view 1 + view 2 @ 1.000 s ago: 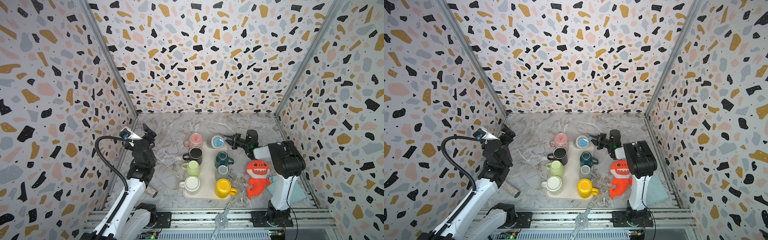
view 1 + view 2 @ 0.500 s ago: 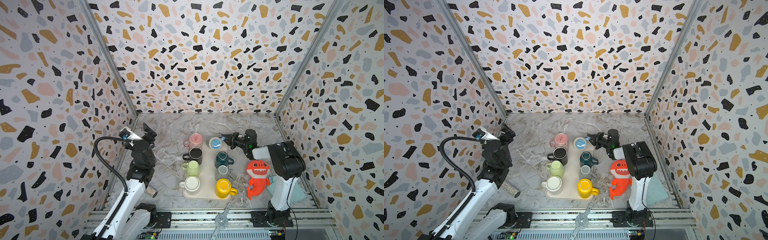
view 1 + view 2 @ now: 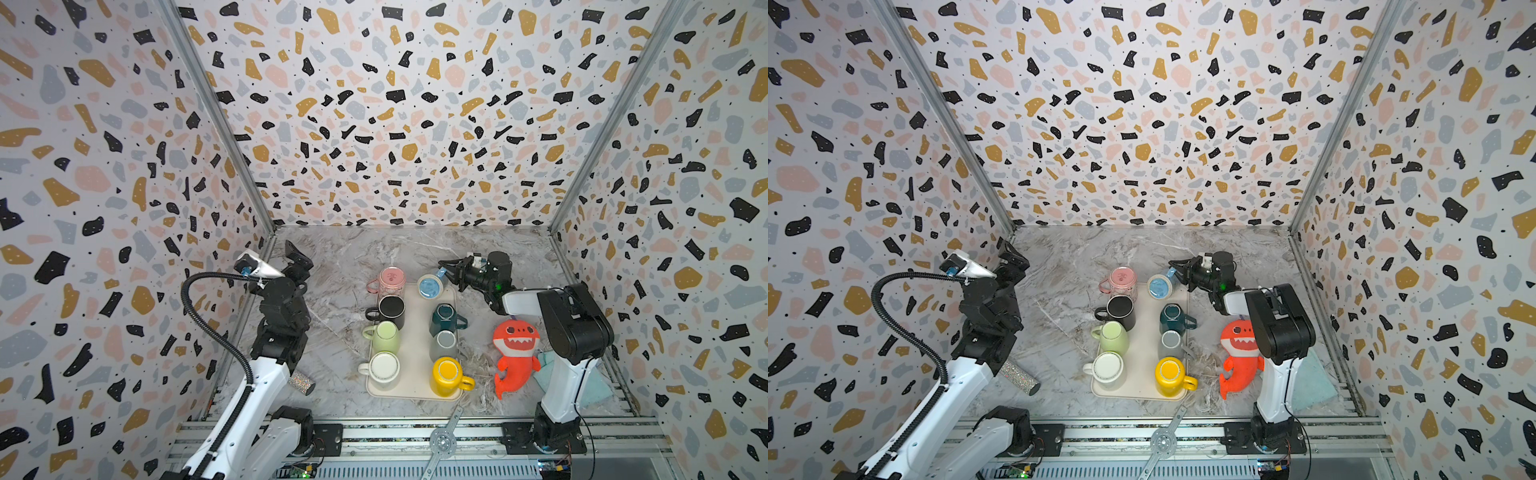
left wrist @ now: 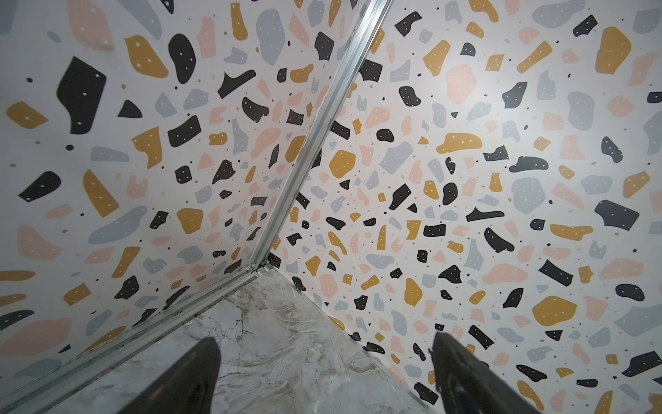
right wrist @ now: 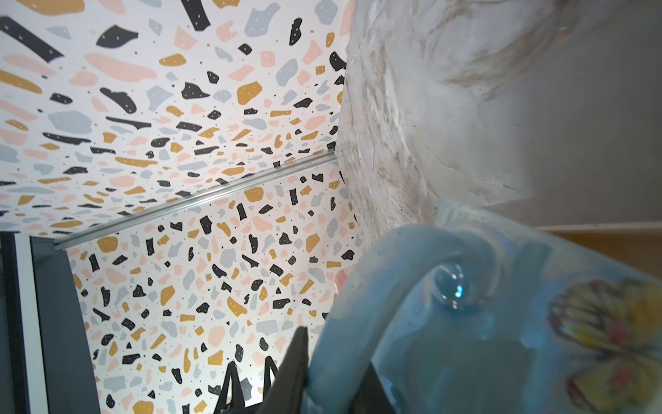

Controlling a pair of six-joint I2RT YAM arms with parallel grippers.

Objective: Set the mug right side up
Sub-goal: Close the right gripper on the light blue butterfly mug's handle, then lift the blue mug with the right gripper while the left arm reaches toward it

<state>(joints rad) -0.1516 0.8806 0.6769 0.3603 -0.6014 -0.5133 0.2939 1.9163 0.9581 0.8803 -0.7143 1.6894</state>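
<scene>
Shifting since a second ago, the right claw [image 3: 446, 268] [image 3: 1177, 268] is now sitting a little higher and further left in both top views. The light blue mug [image 3: 430, 286] [image 3: 1159, 286] has gone slightly left with it, and the left arm is staying where it was.

The cream tray [image 3: 415, 332] [image 3: 1148, 332] is lying on the marble worktop [image 3: 345, 316] and carrying mugs in two rows running front to back. On the left are a pink mug [image 3: 390, 280] at the back corner, then a black mug [image 3: 390, 309], a green mug [image 3: 384, 336] and a white mug [image 3: 384, 368]. On the right, a dark teal mug [image 3: 444, 318], a grey mug [image 3: 444, 343] and a yellow mug [image 3: 446, 372] are standing in front of the light blue one.

The light blue mug is hanging at the tray's back right corner. It is tilting, its long axis leaning, neither upright nor flat. Its round blue face is turning up toward the front, though whether that face is mouth or base is not clear. Its handle [image 5: 358, 304] is pointing back and right into the right claw, which is clamping it. In the right wrist view a dark finger [image 5: 299, 358] is pressing beside the handle.

The left claw [image 3: 299, 255] [image 4: 322, 340] is hovering near the left wall with its jaws wide apart, gripping nothing.
</scene>
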